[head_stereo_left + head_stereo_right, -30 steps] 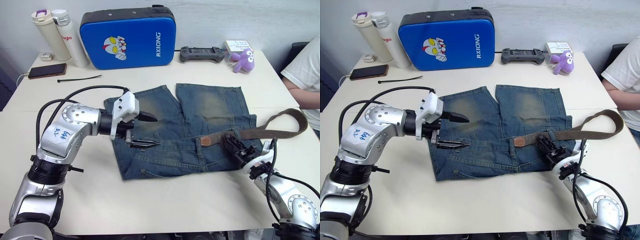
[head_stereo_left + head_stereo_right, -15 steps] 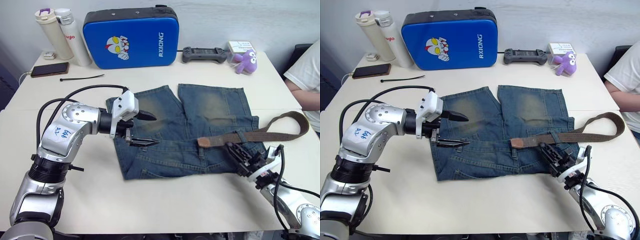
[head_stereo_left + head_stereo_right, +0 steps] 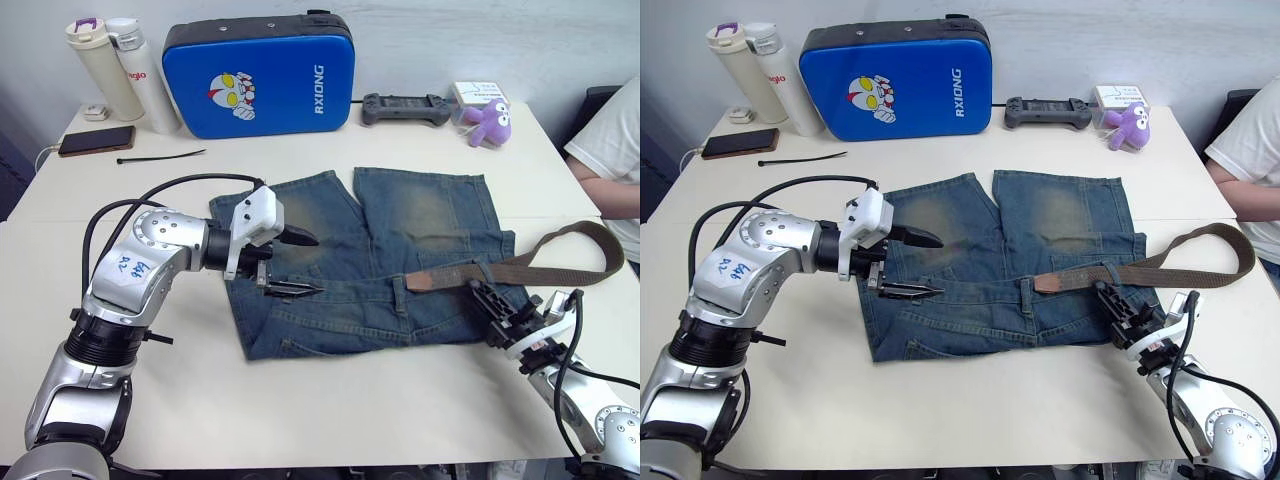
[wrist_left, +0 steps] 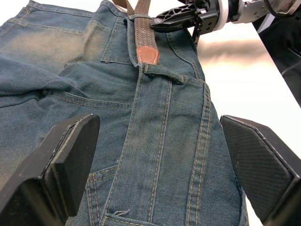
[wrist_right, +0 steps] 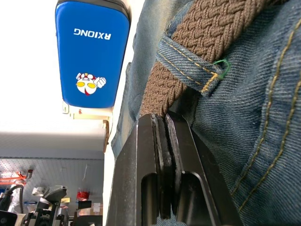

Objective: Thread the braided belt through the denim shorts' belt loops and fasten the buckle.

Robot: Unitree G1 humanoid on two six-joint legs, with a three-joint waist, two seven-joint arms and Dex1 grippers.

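Your right gripper [image 3: 1110, 298] has drawn back from the waistband toward the right hip since a second ago, and now sits clenched on the edge of the strap. On the table [image 3: 330, 400] the denim shorts [image 3: 370, 260] lie flat, waistband toward you. The braided belt [image 3: 520, 262] passes under one of the belt loops [image 5: 188, 66], its tan tip [image 4: 147, 52] lying near the fly and the rest looping off right. I can't find the buckle. Your left gripper [image 3: 300, 265] hovers with fingers spread over the left leg. Expect the belt to be limp and grippy; pinch the stiffer leather tip.
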